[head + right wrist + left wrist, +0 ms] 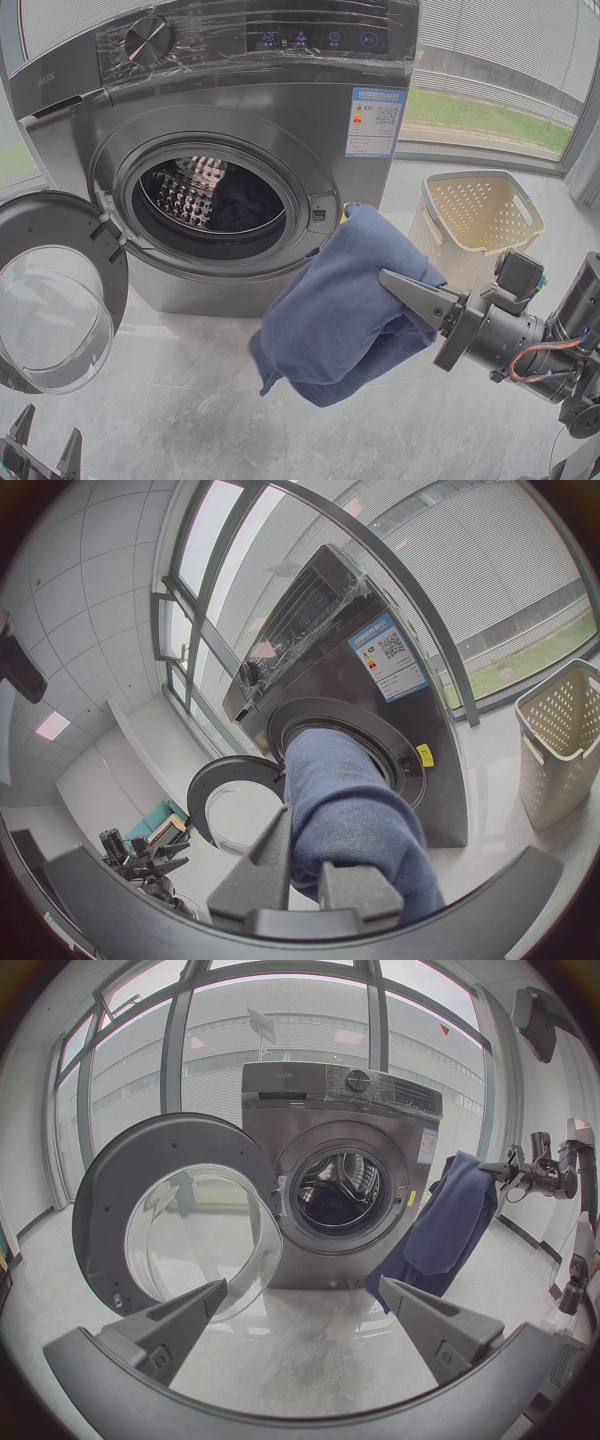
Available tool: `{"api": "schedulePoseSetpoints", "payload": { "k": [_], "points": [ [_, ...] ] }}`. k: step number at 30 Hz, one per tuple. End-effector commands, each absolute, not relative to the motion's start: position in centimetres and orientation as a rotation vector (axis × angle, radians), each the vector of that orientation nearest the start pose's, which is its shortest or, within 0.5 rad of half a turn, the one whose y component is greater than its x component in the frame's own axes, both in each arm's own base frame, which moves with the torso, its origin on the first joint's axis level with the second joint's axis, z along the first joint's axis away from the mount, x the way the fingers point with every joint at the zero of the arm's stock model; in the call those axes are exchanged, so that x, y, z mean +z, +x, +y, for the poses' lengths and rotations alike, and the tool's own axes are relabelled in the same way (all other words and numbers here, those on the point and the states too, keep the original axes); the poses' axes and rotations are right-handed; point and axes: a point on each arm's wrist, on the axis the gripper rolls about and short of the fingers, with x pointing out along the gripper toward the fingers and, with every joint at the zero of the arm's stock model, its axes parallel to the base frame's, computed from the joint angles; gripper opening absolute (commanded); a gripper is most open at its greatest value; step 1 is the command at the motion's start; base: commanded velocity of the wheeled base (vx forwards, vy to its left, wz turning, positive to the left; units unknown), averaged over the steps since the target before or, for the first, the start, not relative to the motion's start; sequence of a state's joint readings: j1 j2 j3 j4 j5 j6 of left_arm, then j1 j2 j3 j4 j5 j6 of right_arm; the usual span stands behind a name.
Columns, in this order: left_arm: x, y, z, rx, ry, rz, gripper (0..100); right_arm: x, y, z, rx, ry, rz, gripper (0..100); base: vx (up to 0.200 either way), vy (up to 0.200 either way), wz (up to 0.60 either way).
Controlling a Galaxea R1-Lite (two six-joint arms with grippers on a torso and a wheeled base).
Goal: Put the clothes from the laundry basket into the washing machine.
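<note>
Right hand (pixel 392 279): clamped on blue garment (pixel 340 312), which is held raised near drum (pixel 212 200) for loading.
Left hand (pixel 50 422): spread wide, empty.
Washing machine door (pixel 56 294): swung open.

The blue garment (pixel 340 312) hides one finger of the right end effector (pixel 386 282). A dark heap (pixel 244 200) in the washing machine (pixel 206 94) drum is too dim to identify.
</note>
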State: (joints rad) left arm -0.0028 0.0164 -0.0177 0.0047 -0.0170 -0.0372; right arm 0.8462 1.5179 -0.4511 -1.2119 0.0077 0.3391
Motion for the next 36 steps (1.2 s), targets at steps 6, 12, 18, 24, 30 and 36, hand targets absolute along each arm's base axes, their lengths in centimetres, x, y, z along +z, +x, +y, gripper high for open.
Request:
{"api": "schedulePoseSetpoints", "payload": {
  "k": [6, 12, 18, 24, 30, 36],
  "points": [
    [7.6, -2.3, 0.0, -0.017, -0.037, 0.008, 100, 19.5, 16.0, 17.9, 0.857, 0.373, 0.020, 0, -0.200, 0.000, 0.00],
    [7.6, -2.3, 0.0, -0.015, -0.038, 0.008, 100, 19.4, 16.2, 18.0, 0.853, 0.373, 0.021, 0, 0.000, 0.033, 0.00],
    [7.6, -2.3, 0.0, -0.015, -0.037, 0.006, 100, 19.7, 16.4, 18.0, 0.846, 0.380, 0.008, 0, 0.000, 0.200, 0.00],
    [7.6, -2.3, 0.0, -0.015, -0.035, 0.006, 100, 19.8, 16.5, 18.0, 0.843, 0.380, 0.008, 0, 0.000, 0.200, 0.00],
    [7.6, -2.3, 0.0, -0.015, -0.028, 0.006, 100, 19.6, 16.6, 18.1, 0.841, 0.378, 0.012, 0, 0.000, 0.167, 0.00],
    [7.5, -2.3, 0.0, -0.018, 0.003, 0.003, 100, 18.8, 17.3, 19.1, 0.839, 0.364, 0.044, 0, 0.000, 0.000, 0.00]
  ]
}}
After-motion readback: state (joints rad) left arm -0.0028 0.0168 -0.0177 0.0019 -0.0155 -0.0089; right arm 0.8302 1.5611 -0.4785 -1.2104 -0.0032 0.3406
